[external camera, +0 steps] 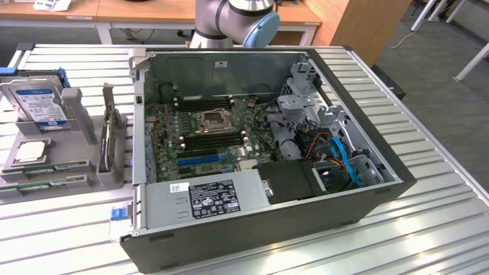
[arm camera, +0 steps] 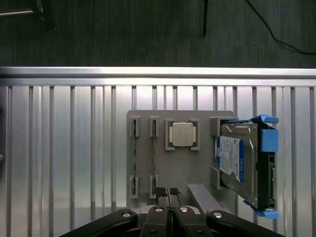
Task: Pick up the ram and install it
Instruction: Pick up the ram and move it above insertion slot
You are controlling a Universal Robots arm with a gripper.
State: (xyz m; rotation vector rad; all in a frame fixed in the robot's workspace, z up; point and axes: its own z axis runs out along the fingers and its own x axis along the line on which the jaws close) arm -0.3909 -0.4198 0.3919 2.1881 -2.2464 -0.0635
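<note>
Claw (arm camera: 167, 192) clenched, apparently empty, poised above the gray holder (arm camera: 197, 168) near the ram (external camera: 47, 169).

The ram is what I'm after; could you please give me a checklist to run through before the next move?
1. Ram seated in the gray tray, not gripped: ok.
2. Gripper empty: ok.
3. Jaws open for a grasp: not ok, shut.
4. Gripper centred over the ram: cannot tell.
5. Memory slots in the computer case look empty: ok.
6. Slot latches open: cannot tell.
</note>
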